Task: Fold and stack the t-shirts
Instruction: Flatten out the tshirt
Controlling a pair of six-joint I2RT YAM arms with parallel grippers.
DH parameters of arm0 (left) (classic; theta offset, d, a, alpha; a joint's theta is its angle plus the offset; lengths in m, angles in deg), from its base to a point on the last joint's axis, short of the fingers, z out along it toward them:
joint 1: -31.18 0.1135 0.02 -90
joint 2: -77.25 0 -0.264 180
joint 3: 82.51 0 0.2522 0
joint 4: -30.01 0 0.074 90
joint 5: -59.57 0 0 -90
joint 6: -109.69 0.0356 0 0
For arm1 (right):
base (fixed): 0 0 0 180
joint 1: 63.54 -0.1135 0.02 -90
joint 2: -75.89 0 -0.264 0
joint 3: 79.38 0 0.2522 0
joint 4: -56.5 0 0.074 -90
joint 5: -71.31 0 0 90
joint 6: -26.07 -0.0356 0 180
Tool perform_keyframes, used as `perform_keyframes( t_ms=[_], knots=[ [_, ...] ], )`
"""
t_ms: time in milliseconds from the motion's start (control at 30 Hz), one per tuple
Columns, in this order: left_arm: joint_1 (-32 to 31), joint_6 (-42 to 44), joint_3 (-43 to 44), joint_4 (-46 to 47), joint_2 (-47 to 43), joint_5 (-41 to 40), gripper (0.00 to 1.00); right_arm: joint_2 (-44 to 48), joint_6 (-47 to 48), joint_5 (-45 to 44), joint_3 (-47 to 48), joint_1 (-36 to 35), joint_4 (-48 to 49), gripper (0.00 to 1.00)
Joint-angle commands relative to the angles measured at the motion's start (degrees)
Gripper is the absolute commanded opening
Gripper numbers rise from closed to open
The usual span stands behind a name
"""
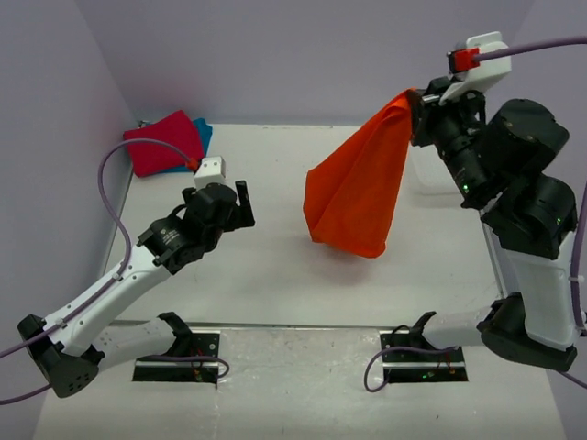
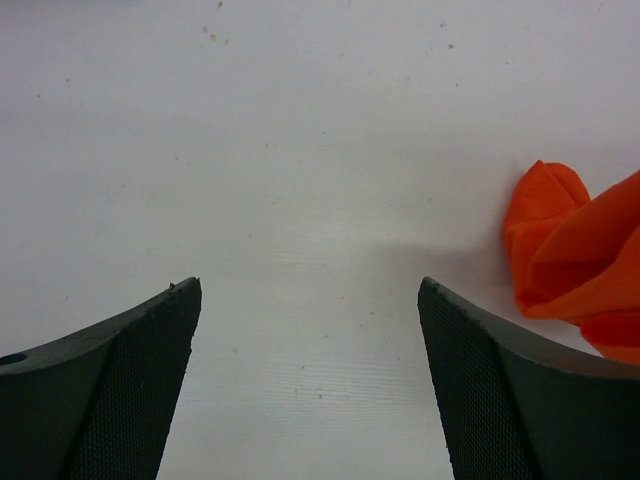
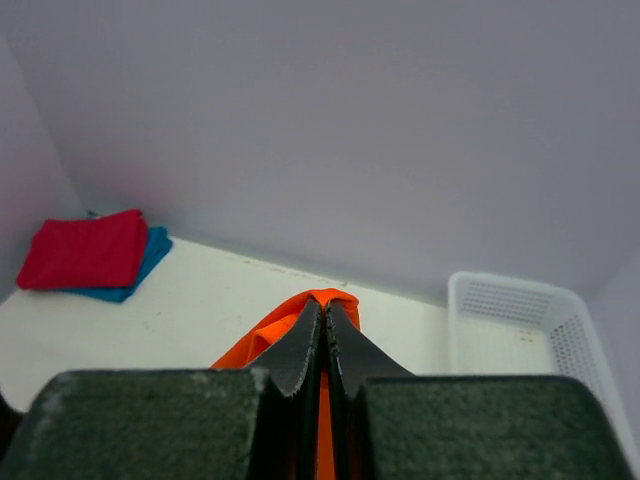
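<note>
At upper right of the top view, the right gripper [image 1: 417, 99] is clamped on an edge of the orange t-shirt [image 1: 356, 188], which is hung toward the desk [image 1: 266, 275]. To fold cleanly, it should probably be lowered and spread flat, a free corner being taken by the left gripper [image 2: 310, 290], its jaws apart at centre left. At upper left, the red t-shirt [image 1: 160, 145] is laid on the teal t-shirt [image 1: 204, 136]. Nothing is seen inside the basket [image 3: 520, 320].

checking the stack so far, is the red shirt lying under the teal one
No, the red shirt lies on top of the teal shirt, whose edge sticks out beneath it.
</note>
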Motion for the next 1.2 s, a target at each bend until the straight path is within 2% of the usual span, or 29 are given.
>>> perform_keyframes(
  t_ms=[0,167,333,500,567,733,967,1000,1067,1100,1167],
  knots=[
    [0.16,0.29,1.64,0.23,0.61,0.06,0.89,4.61,7.75,-13.1,2.44,0.1,4.5,0.0],
    [0.16,0.91,1.11,1.46,1.31,1.29,0.89,10.5,15.13,-18.92,2.97,0.01,10.31,0.0],
    [0.16,1.87,1.11,2.96,2.63,2.6,0.89,12.0,18.92,-18.32,5.25,-0.08,14.09,0.0],
    [0.16,2.14,0.93,3.58,2.54,2.78,0.89,6.32,20.17,-14.72,9.64,-0.08,13.75,0.0],
    [0.07,2.23,0.93,3.4,2.11,1.38,0.89,3.49,19.29,-10.43,10.88,-0.08,13.39,0.0],
    [0.16,1.79,2.86,-0.28,0.26,-1.61,0.89,-12.83,13.14,2.75,18.33,-0.25,7.42,0.0],
    [0.16,0.91,5.85,-6.43,-5.1,-2.14,0.89,-31.73,3.05,24.82,21.51,-1.22,8.73,0.0],
    [0.07,0.91,6.29,-6.97,-5.8,-1.79,0.89,-33.16,2.15,26.24,21.17,-1.22,9.43,0.32],
    [0.07,0.73,7.52,-8.02,-6.24,-0.91,0.89,-35.8,-0.21,30.53,20.55,-1.31,8.04,0.73],
    [0.16,0.12,8.05,-9.68,-6.16,-0.91,0.89,-35.81,-1.01,30.47,19.5,-1.31,7.77,0.85],
    [0.16,-0.14,9.19,-10.66,-6.07,-0.21,0.89,-34.41,-2.5,30.12,15.38,-1.31,7.15,0.88]
  ],
)
